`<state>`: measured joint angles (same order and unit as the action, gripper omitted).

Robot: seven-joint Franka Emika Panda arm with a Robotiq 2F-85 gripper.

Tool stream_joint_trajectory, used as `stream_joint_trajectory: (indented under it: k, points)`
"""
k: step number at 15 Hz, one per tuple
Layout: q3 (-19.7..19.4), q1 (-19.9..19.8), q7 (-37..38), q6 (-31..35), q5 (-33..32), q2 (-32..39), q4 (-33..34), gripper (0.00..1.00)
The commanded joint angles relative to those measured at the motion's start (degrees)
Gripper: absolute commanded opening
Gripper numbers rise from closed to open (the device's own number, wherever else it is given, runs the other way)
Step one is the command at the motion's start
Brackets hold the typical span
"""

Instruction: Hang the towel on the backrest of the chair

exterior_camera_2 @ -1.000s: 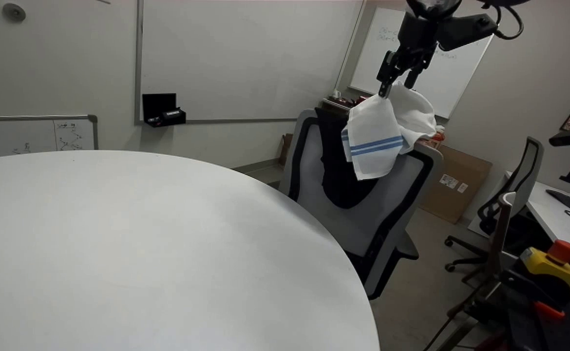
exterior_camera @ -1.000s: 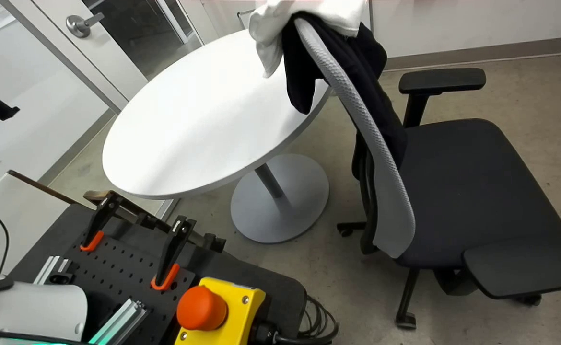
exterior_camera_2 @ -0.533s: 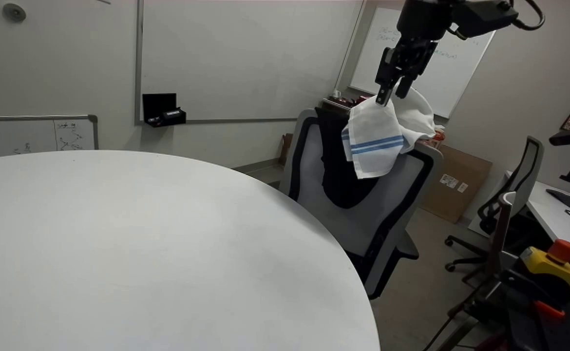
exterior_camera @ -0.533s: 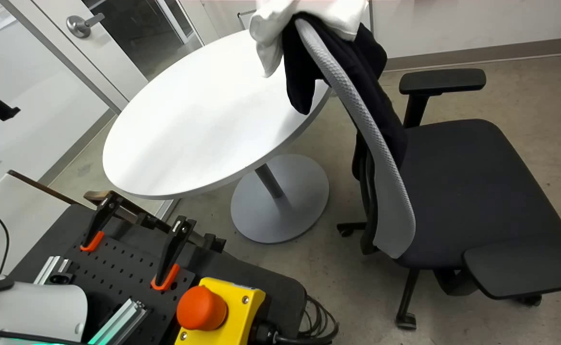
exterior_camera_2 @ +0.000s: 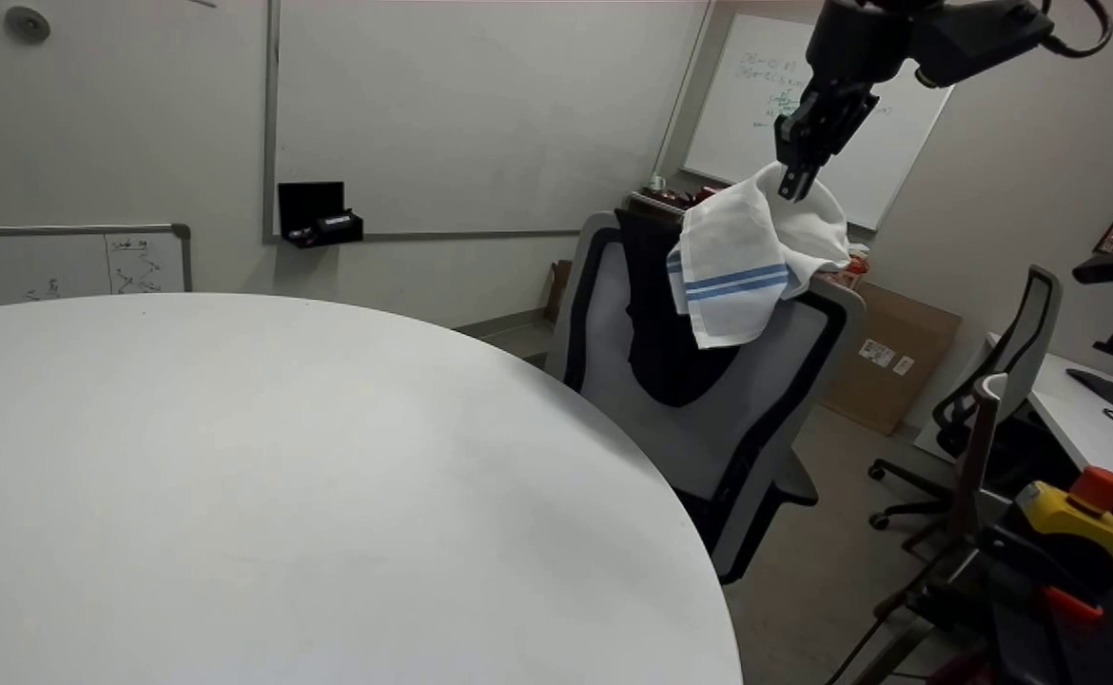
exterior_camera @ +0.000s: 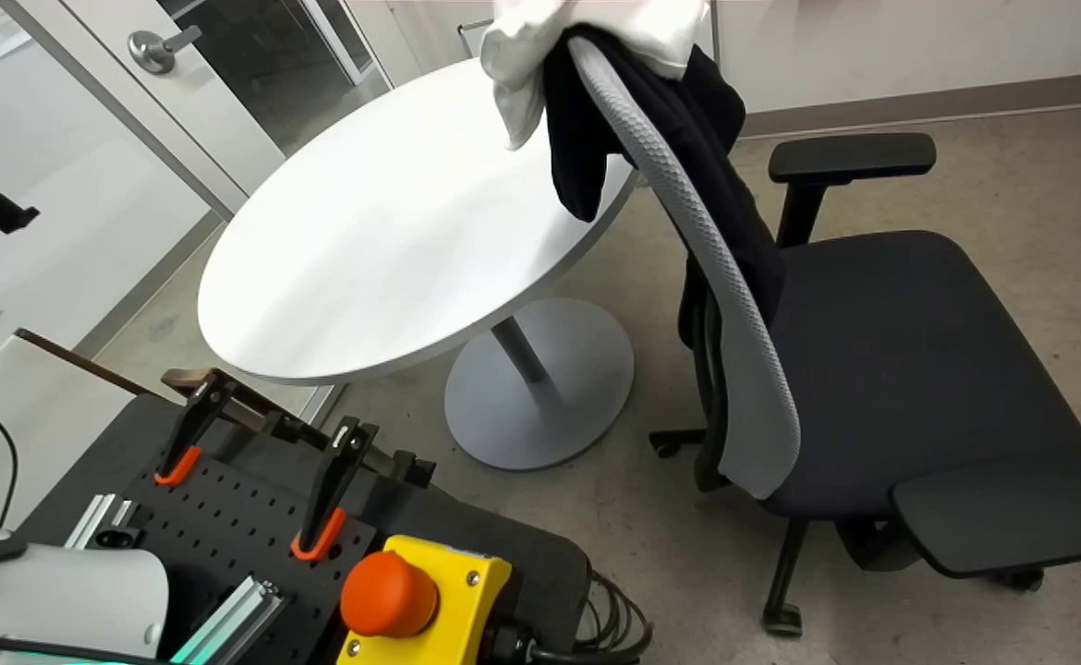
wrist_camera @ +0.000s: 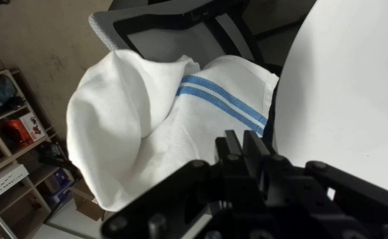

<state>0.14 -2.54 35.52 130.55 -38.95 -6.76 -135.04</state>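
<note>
Towel [exterior_camera_2: 732, 249] is draped over the top edge of the chair backrest [exterior_camera_2: 728, 423], off-center toward one upper corner. White, two blue stripes, loose folds standing up above the edge. Longer part hangs down the backrest's rear face, shorter bit shows on its seat side. Black cloth [exterior_camera_2: 656, 323] also over the backrest, partly under the towel, reaching lower than it on the rear face.

My gripper [wrist_camera: 242, 139] is above the backrest, right by the towel's top. Fingers [wrist_camera: 257, 144] pressed close together, only a thin gap showing at the tips. Can't tell from these angles if they touch the towel.

Seat [exterior_camera: 910, 369] in front of the backrest, black armrest [exterior_camera: 850, 157] on the backrest's far side in an exterior view. Round white worktop [exterior_camera: 383, 231] just behind the backrest. Well apart from the backrest: yellow box [exterior_camera: 467, 582] with orange knob [exterior_camera: 389, 594], plus black clamps [exterior_camera: 330, 485] with orange ends. Beyond the backrest, in an exterior view: big whiteboard [exterior_camera_2: 480, 114] on the wall, cardboard box [exterior_camera_2: 899, 328] on the floor, second chair [exterior_camera_2: 1023, 328] by a white desk [exterior_camera_2: 1080, 409].
</note>
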Motion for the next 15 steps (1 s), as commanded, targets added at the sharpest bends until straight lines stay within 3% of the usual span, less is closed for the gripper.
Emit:
stream_joint_trajectory:
  k: [1, 7, 15]
  points:
    - [-0.4, -2.0, 6.2, 1.9, -6.0, -2.2, -1.9, 0.0]
    - [-3.1, -5.3, 13.0, 4.4, -9.6, -3.0, -3.3, 0.0]
    - [-6.3, -9.2, 24.2, 7.9, -20.7, 0.4, -0.7, 0.0]
